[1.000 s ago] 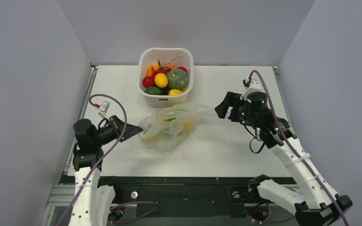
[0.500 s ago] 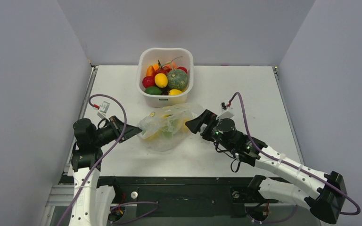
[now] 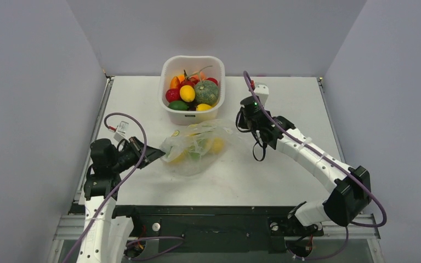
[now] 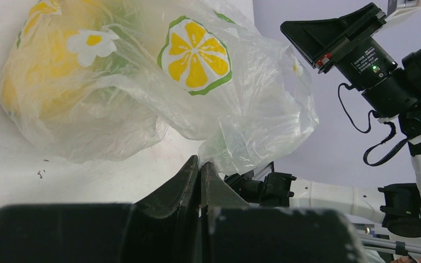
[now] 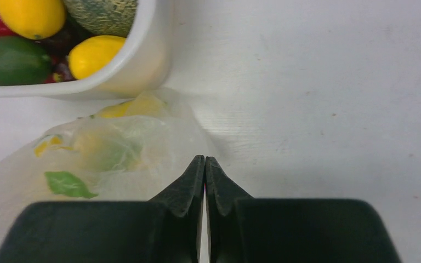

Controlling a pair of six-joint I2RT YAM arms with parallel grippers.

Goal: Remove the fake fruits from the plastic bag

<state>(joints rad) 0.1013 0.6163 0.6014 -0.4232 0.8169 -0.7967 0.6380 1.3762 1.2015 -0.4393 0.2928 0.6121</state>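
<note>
Clear plastic bag (image 4: 252, 115) bears green-rimmed yellow citrus slices and white daisies over yellow fake fruits (image 4: 49, 98)

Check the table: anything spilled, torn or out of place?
Nothing stands out. The plastic bag lies crumpled in front of the upright white tub, its fake fruits inside; none loose on the table.

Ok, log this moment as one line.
left jaws: shut on plastic bag, left end | right jaws: shut on nothing near its right end | fake fruits: inside bag
</note>
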